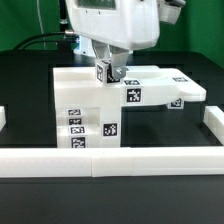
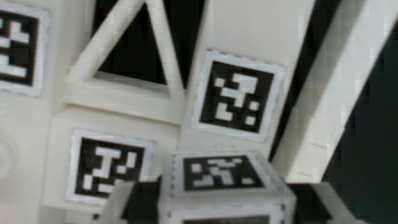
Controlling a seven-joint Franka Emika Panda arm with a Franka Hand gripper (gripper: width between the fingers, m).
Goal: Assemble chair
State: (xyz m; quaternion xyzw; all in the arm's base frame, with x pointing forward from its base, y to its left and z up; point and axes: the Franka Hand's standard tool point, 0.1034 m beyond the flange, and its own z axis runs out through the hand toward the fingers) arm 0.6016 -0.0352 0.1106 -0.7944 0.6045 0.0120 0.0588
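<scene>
My gripper is shut on a small white tagged chair part, held just above the other chair parts near the table's middle. In the wrist view this part sits between the dark fingers of the gripper, its tag facing the camera. Below it a flat white panel with a tag stretches to the exterior view's right. A stack of white tagged parts stands on the exterior view's left. The wrist view shows tagged white panels and a slotted frame part right behind the held part.
A long white border rail runs along the front, with short ends at the exterior view's left and right. The table surface is black. The arm's white body hangs over the parts.
</scene>
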